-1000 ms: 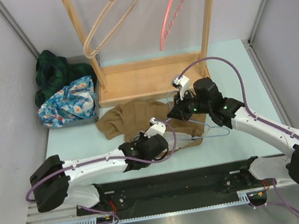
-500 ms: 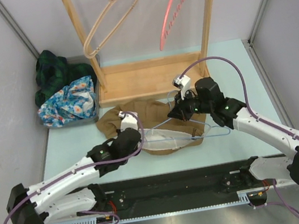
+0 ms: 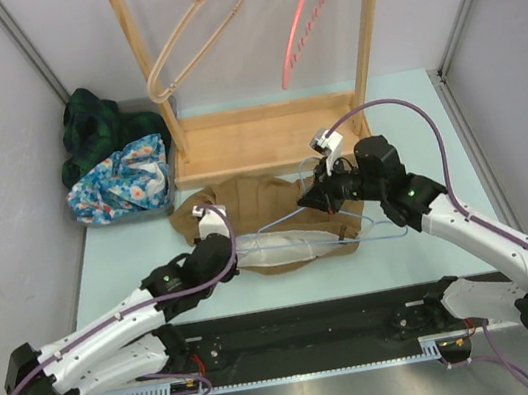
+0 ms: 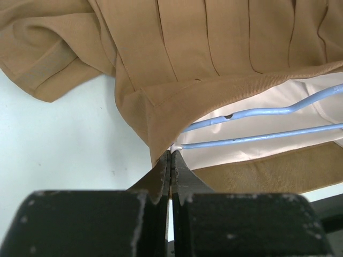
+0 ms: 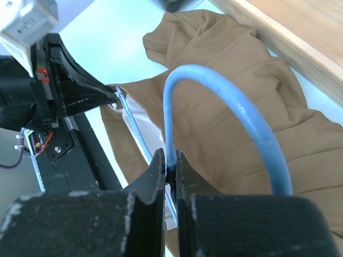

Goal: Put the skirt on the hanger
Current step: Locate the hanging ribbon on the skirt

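Now the skirt is seen lying on the worktop, just in front of the rack. It is tan and pleated, and its white lining is shown at the open waist. The hanger, made of thin blue wire, is laid across the skirt. Two of its wires are passed into the open waist, over the lining.

The left jaws are clenched on the skirt. In the left wrist view a corner of the waistband is pinched between the two fingers, which are pressed together with only the cloth between them. The right jaws are clenched on the hanger, at the foot of its hook. In the right wrist view the blue wire is gripped tightly between the fingers, and the hook is curved above them, clear of the cloth.

The two pairs of jaws are apart from each other. The left jaws are placed at the near left end of the waist and the right jaws at the far right side of the skirt.

On the rack a wooden hanger and a red hanger are hung. A heap of clothes is found at the far left of the worktop, beside the rack.
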Controlling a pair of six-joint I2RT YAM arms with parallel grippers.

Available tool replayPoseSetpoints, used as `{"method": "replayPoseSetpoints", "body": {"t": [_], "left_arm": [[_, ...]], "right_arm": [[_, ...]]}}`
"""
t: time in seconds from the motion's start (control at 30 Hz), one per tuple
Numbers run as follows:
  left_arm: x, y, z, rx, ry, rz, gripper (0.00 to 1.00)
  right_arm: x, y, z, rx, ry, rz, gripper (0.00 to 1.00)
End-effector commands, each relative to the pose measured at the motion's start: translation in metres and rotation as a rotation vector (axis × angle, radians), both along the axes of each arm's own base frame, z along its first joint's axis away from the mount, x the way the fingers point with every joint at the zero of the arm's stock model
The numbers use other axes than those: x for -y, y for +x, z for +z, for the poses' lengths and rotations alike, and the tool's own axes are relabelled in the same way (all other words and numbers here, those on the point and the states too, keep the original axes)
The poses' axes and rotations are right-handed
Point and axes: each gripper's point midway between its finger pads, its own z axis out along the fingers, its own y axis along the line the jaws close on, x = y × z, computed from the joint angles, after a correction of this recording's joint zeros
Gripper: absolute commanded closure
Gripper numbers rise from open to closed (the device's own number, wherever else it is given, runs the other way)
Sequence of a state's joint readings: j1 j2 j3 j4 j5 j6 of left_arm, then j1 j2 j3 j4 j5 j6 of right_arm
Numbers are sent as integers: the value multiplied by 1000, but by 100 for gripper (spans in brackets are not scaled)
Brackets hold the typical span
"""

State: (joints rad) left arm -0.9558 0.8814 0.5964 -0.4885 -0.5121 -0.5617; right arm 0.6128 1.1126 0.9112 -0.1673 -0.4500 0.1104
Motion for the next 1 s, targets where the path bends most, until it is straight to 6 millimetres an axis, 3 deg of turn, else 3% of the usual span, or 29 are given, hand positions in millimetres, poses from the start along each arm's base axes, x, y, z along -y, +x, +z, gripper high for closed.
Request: {"method": "replayPoseSetpoints", "body": {"t": [0.0,0.2,0.4,0.63,0.97], "left_arm": [[-5,-1,2,4,-48,51,100],[-12,-1,2,13,-51,77,100],[-24,0,3,25,-45,149,100],[-15,7,6,42,-88,166,100],[-8,11,11,60,-110,152,100]], "right_arm": [[7,-6,4,20,2,6,100],[16,-4,-10,-4,-26,-42,100],[13,-11,-8,-16,-6,-8,100],[2,-16,2,0,37,23,100],[-16,-15,1,46,-4,-15,100]]}}
